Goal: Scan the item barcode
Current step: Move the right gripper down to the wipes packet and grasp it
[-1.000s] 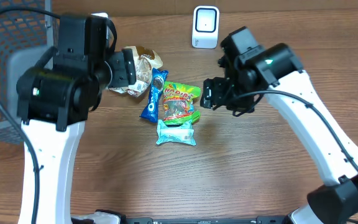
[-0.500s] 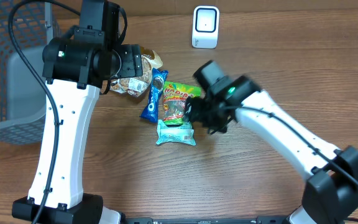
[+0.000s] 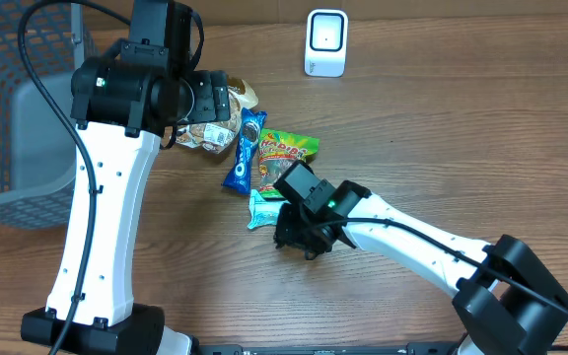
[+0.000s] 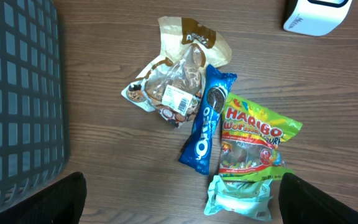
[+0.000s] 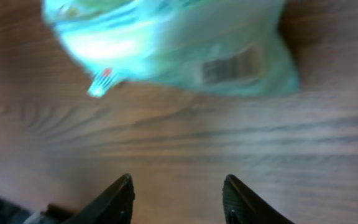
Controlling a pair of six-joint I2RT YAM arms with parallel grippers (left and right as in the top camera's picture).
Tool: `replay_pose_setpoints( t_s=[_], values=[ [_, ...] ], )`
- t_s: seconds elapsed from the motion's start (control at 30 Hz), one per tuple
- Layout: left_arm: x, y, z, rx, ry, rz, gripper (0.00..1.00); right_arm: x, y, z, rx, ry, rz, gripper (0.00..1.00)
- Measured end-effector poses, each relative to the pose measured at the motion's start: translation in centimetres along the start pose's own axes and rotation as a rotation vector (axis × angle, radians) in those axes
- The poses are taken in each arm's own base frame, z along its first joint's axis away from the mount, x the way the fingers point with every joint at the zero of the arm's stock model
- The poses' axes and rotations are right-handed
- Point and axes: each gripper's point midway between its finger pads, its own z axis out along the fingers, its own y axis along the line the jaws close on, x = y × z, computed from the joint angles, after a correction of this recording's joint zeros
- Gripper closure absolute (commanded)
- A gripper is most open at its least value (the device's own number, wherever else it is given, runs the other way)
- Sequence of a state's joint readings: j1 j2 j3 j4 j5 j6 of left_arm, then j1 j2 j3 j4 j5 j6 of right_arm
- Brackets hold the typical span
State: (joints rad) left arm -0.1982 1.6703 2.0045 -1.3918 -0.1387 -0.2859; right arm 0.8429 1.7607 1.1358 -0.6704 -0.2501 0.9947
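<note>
Wooden table [image 5: 55, 134] bears teal packet [image 5: 166, 46] just ahead of right gripper [image 5: 178, 186].

Overhead and left wrist views reach me evenly lit and sharp, with soft shadows on the table [image 3: 442, 118]. My right wrist view is smeared, probably motion blur, and the pale packet [image 5: 166, 43] looks washed out at upper centre.

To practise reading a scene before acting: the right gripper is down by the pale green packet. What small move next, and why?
Probably ease the right gripper forward until the edge of the pale green packet sits between its fingers. In its wrist view the fingers stand apart over bare table, and the packet lies just ahead, ungripped.
</note>
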Motion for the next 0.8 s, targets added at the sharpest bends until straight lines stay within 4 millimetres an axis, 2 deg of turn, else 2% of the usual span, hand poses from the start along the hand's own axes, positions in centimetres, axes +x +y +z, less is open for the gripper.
replay_pose_setpoints(
  t_s=[0.23, 0.47, 0.6, 0.8],
  values=[
    [0.0, 0.0, 0.0, 0.0, 0.0, 0.0, 0.09, -2.0, -1.3, 1.3, 0.001, -0.048, 0.068, 0.53],
    [0.1, 0.0, 0.0, -0.001, 0.004, 0.001, 0.09, -2.6, -1.8, 2.3, 0.019, -0.066, 0.119, 0.53],
    [0.5, 0.1, 0.0, -0.006, 0.019, 0.003, 0.09, -3.0, -2.8, 3.0, 0.052, -0.069, 0.174, 0.53],
    [0.6, 0.2, 0.0, -0.007, 0.025, 0.004, 0.08, -5.2, -5.0, 2.3, 0.082, -0.091, 0.293, 0.53]
  ],
)
